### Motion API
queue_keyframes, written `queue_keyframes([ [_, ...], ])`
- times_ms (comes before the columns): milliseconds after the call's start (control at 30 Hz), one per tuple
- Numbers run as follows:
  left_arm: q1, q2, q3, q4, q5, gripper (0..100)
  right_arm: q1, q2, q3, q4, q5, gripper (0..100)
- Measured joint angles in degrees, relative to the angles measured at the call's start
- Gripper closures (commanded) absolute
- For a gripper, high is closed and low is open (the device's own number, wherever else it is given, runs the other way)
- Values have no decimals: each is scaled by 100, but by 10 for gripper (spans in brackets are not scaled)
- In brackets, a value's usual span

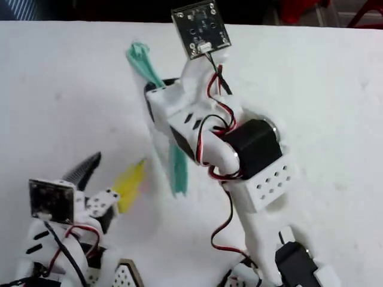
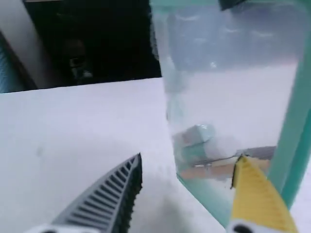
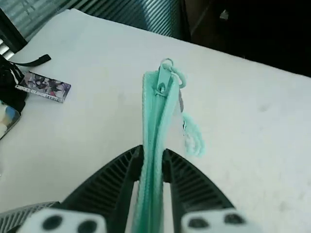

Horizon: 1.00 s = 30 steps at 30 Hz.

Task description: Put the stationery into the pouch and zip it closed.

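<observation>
Right wrist view: right gripper [image 3: 153,151] jaws were clamped on teal pouch [image 3: 156,111] at its zipper edge, zipper pull [image 3: 165,73] at far end | Left wrist view: left gripper [image 2: 189,158] jaws stood apart, yellow fingertip [image 2: 243,167] just beside pouch's clear wall | small stationery [image 2: 197,138] lay inside | white table [image 1: 323,78] beneath.

High view: right arm [image 1: 173,110] covers mid pouch [image 1: 178,170]; the two teal ends stick out, grip pt hidden. Left wrist view: pouch [image 2: 228,97] cut off by frame edges. Inside, pale green block [image 2: 197,133] & tan stick [image 2: 214,170] too blurred to ID; yellow finger [image 2: 255,194] hides part of stick. Right wrist view: pouch [image 3: 155,121] near end runs out of frame. Dark item [image 3: 9,92] cut at edge, can't ID.
</observation>
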Motion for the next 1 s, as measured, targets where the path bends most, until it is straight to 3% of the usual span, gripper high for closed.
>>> queue_keyframes([
  [267, -1582, 9, 659, -923, 826, 695, -176, 695, 255, -1222, 53, 982],
  [533, -1864, 18, 1125, -1424, 1266, 695, -651, 1222, 53, -1873, 53, 982],
  [767, -1864, 18, 1160, -1433, 1266, 695, 1073, 1204, 1512, -1697, 53, 982],
  [900, -1864, 18, 1160, -1433, 1266, 695, 2207, 1160, 3218, -2497, 53, 982],
  [1000, -1864, 18, 1160, -1433, 1266, 695, 2673, 914, 4466, -3218, 53, 982],
])
